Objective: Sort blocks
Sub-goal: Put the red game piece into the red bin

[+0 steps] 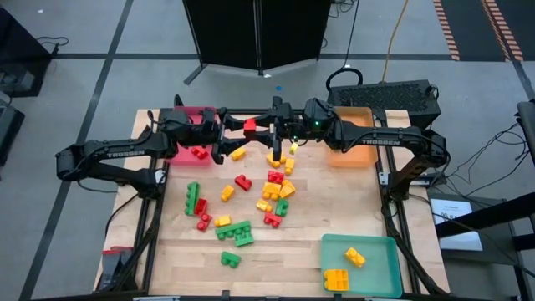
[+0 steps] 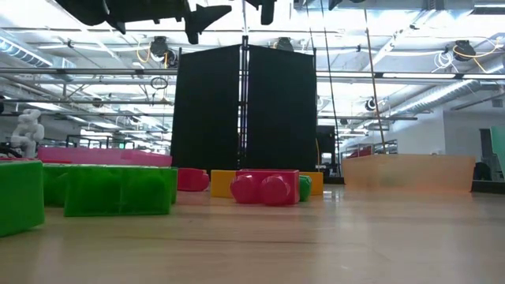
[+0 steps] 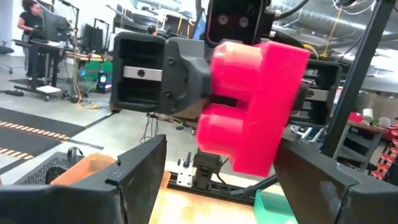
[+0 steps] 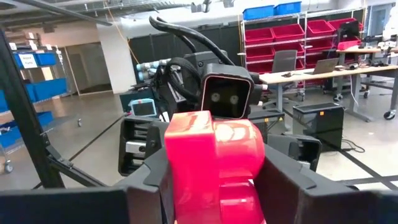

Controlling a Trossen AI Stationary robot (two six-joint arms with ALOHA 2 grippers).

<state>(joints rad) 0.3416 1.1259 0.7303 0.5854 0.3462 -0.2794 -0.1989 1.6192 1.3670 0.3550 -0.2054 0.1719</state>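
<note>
**Red brick held between both arms above the back of the worktop**

My right gripper (image 4: 214,186) is clenched on a red block (image 1: 249,124); in its wrist view the brick (image 4: 214,165) sits clamped between the two dark fingers. My left gripper (image 3: 214,171) faces it head-on, fingers spread wide on either side of the same brick (image 3: 255,106), not closed on it as far as I can see. Both meet mid-air over the rear middle of the worktop (image 1: 351,213), between the red tray (image 1: 185,152) and the orange tray (image 1: 351,150).

The red tray at back left has a couple of red bricks (image 1: 199,152) in it. The teal tray (image 1: 380,267) at front right holds yellow bricks (image 1: 344,269). The rest of the blocks lie loose across the middle of the worktop: a mixed red-yellow-green cluster (image 1: 276,188) under the grippers, a green brick (image 1: 192,198) and red ones to the left, a green group (image 1: 238,232) toward the front. The low view shows a red brick (image 2: 264,188) and green ones (image 2: 118,189) up close. A person (image 3: 31,25) stands at a desk far off in the room.
</note>
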